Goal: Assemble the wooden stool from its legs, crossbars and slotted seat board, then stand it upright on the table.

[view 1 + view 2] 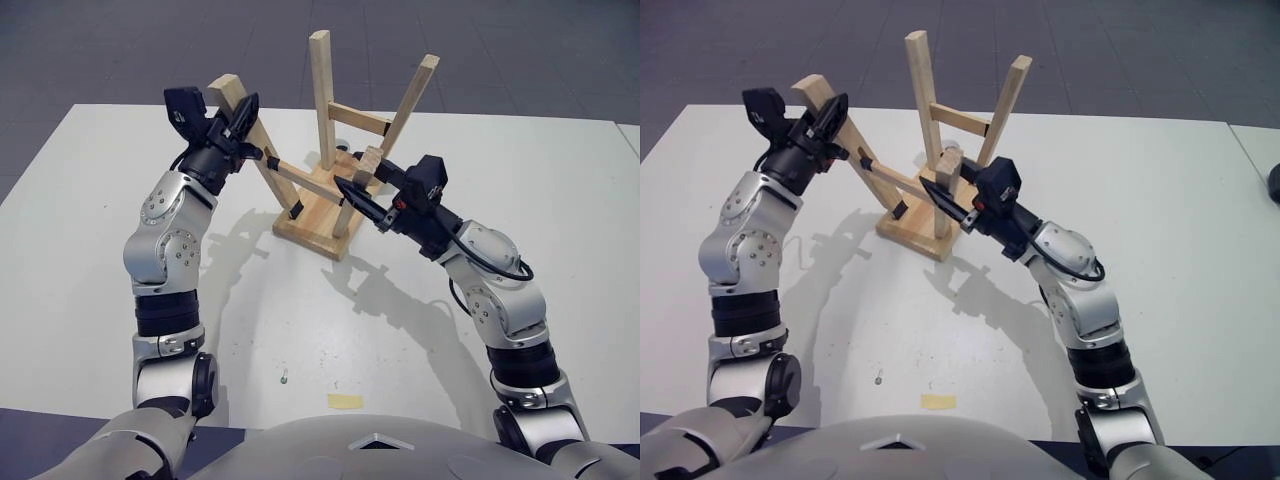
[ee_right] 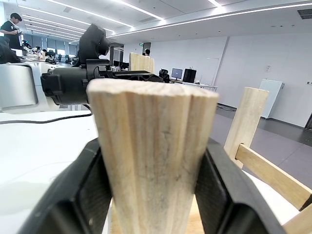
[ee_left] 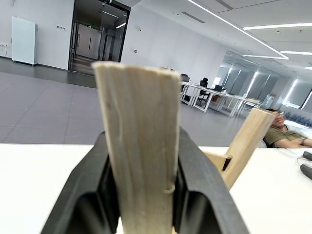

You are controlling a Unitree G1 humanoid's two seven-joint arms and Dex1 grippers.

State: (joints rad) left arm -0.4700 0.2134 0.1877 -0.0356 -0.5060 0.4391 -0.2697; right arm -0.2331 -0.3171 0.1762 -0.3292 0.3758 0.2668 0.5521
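Observation:
The wooden stool lies upside down on the white table, its seat board point(image 1: 312, 222) flat and its legs pointing up. My left gripper point(image 1: 243, 118) is shut on the outward-leaning left leg point(image 1: 228, 92) near its top; this leg point(image 3: 139, 146) stands between black fingers point(image 3: 85, 195). My right gripper point(image 1: 361, 200) is shut on the near right leg point(image 1: 371, 161), seen close as a leg point(image 2: 153, 146). Two back legs point(image 1: 321, 90) point(image 1: 417, 95) stand joined by a crossbar point(image 1: 360, 120). Another crossbar point(image 1: 300, 180) runs from the left leg toward the middle.
A small screw point(image 1: 284, 377) and a yellow paper slip point(image 1: 345, 401) lie on the table point(image 1: 90, 250) near its front edge. There is open table surface on both sides of the stool. A dark object point(image 1: 1273, 185) sits at the far right edge.

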